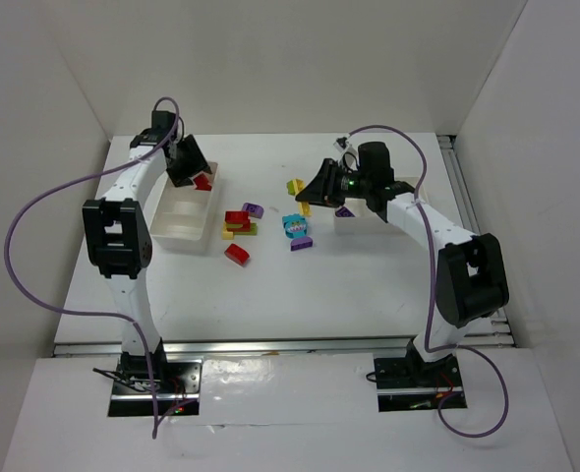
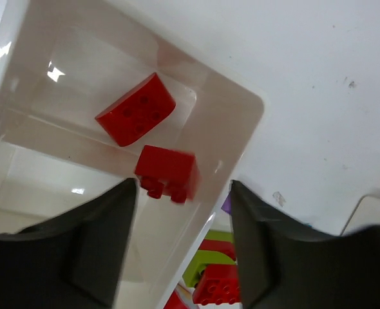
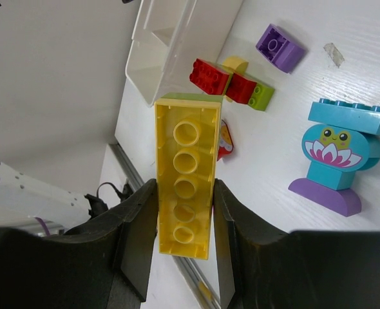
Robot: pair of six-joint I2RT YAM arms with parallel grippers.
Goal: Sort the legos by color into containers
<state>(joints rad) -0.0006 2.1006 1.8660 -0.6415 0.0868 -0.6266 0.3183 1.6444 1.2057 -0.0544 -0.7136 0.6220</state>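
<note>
Top external: shows the left tool [image 1: 194, 169] poised over the far end of the left tray [image 1: 177, 224], at the far left of the bench [image 1: 319, 285]. Puts the right tool [image 1: 315, 192] just left of the right tray [image 1: 361, 224], itself mostly hidden under that arm. Finds loose bricks scattered on the bench between the two trays.

Left wrist: looks down between widely spread fingers [image 2: 100, 244] into a tray compartment. Picks out a rounded red brick [image 2: 136, 109] lying on the compartment floor and a second red brick [image 2: 167, 170], blurred, in the gap between the fingers, touching neither.

Right wrist: catches the tool pinching a long yellow brick [image 3: 185, 161] by its long sides, the hollow underside with its row of round tubes turned to the camera. Holds it clear of the bench.

Beyond it, on the bench: takes in a cyan brick [image 3: 341, 145] printed with a green frog on a pink water lily, stacked on a purple base [image 3: 325, 193]. Also a purple brick [image 3: 279, 46] lying apart, and two red bricks [image 3: 209, 75] side by side, one joined to a lime piece [image 3: 261, 96], just beside the left tray.
</note>
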